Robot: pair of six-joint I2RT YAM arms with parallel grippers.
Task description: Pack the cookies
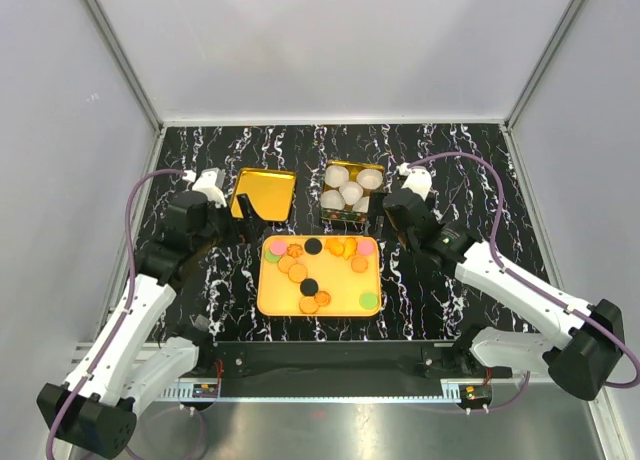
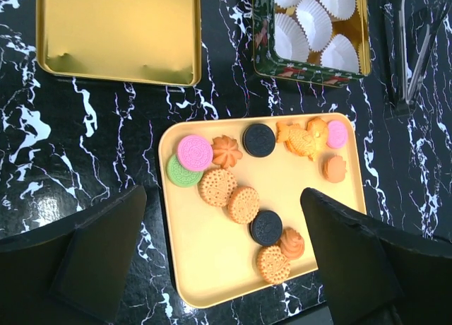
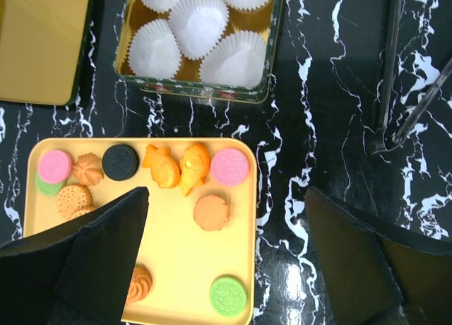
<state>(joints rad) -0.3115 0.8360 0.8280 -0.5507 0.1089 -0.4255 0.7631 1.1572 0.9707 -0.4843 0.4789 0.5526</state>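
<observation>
The cookies (image 1: 313, 270) lie scattered on a yellow tray (image 1: 335, 302) at the table's middle: mostly orange, some black, pink and green. My left gripper (image 1: 246, 212) hovers open off the tray's far-left corner. In the left wrist view the left gripper (image 2: 222, 198) has its jaws wide apart above the cookies (image 2: 242, 203) and the tray (image 2: 205, 258), holding nothing. My right gripper (image 1: 386, 216) hangs open off the far-right corner. In the right wrist view the right gripper (image 3: 226, 194) straddles the tray's (image 3: 176, 254) right edge, above an orange cookie (image 3: 212, 212), empty.
A green tin (image 1: 352, 218) holding white paper cups (image 1: 350, 192) stands behind the tray, also seen as tin (image 2: 307, 75) and tin (image 3: 205, 93). Its gold lid (image 1: 268, 192) lies to the left. Thin metal tongs (image 3: 395, 78) lie right of the tin.
</observation>
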